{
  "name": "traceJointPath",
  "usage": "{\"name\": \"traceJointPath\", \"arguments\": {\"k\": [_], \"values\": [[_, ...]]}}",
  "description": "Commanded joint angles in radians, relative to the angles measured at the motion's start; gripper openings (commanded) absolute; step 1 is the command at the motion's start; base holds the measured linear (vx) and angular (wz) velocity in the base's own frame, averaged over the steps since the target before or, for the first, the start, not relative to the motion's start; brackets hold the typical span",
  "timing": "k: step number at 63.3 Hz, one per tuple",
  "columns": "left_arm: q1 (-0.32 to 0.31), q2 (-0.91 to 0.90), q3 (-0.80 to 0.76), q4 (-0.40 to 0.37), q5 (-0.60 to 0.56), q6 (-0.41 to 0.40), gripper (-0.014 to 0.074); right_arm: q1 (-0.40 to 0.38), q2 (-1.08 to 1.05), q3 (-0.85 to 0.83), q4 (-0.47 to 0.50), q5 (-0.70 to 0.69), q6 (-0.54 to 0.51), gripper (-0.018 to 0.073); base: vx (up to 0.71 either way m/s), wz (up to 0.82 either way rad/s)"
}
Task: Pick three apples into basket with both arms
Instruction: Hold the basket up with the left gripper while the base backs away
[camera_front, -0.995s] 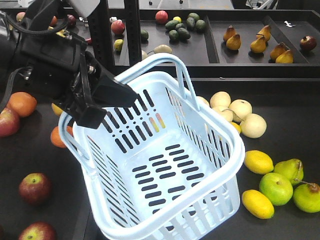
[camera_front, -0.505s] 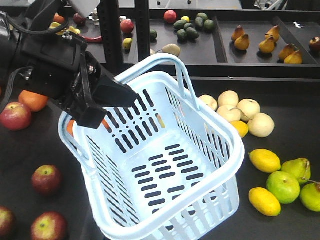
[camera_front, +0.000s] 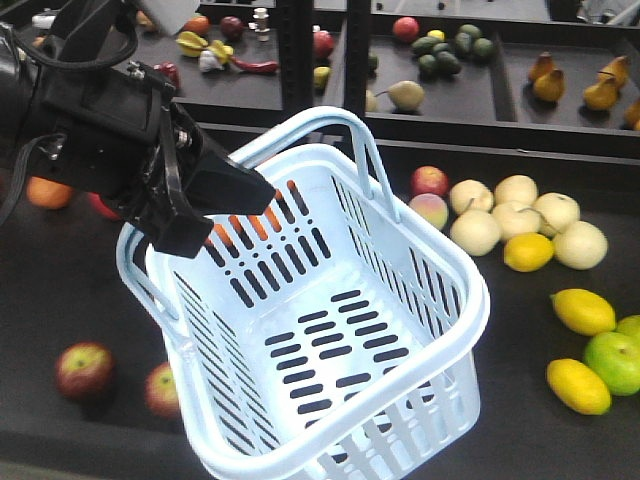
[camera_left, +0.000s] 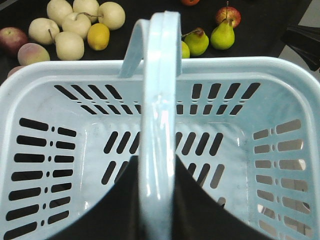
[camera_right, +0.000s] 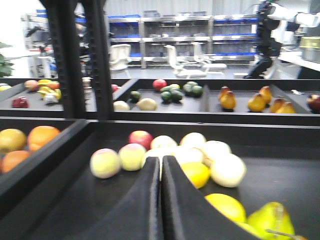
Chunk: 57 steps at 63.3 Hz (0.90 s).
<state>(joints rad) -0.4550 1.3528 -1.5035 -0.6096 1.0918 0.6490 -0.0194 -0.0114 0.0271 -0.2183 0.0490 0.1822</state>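
Note:
The pale blue basket (camera_front: 330, 330) hangs tilted above the dark counter and holds nothing. My left gripper (camera_front: 215, 205) is shut on the basket handle (camera_left: 159, 125), which runs up between its black fingers (camera_left: 200, 200). The handle (camera_front: 345, 120) arches across to the far rim. Two dark red apples (camera_front: 85, 368) (camera_front: 160, 388) lie on the counter at the lower left, below the arm and left of the basket. Another red fruit (camera_front: 100, 205) is mostly hidden behind the left arm. My right gripper (camera_right: 161, 167) is shut on nothing and points over the counter toward a heap of pale fruit.
Pale round fruits (camera_front: 515, 215), lemons (camera_front: 583, 311) and a green apple (camera_front: 612, 360) lie right of the basket. Two pinkish apples (camera_front: 430, 182) sit behind it. An orange (camera_front: 48, 192) is at the far left. Black shelf uprights (camera_front: 300, 60) and trays of pears (camera_front: 548, 80) stand behind.
In the front view the counter, fruit and shelves have slid to the right, while the basket and left arm keep their place in the picture. Both grippers stay as they were.

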Motion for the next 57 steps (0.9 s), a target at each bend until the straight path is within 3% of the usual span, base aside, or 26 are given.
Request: {"name": "traceJointPath", "arguments": {"k": [1, 57], "values": [[-0.005, -0.033, -0.027, -0.057, -0.061, -0.012, -0.0006, -0.007, -0.012, 0.013, -0.009, -0.07, -0.008, -0.0005, -0.12, 0.31], [-0.005, -0.033, -0.027, -0.057, -0.061, -0.012, -0.0006, -0.007, -0.012, 0.013, -0.009, -0.07, -0.008, -0.0005, -0.14, 0.53]]}}
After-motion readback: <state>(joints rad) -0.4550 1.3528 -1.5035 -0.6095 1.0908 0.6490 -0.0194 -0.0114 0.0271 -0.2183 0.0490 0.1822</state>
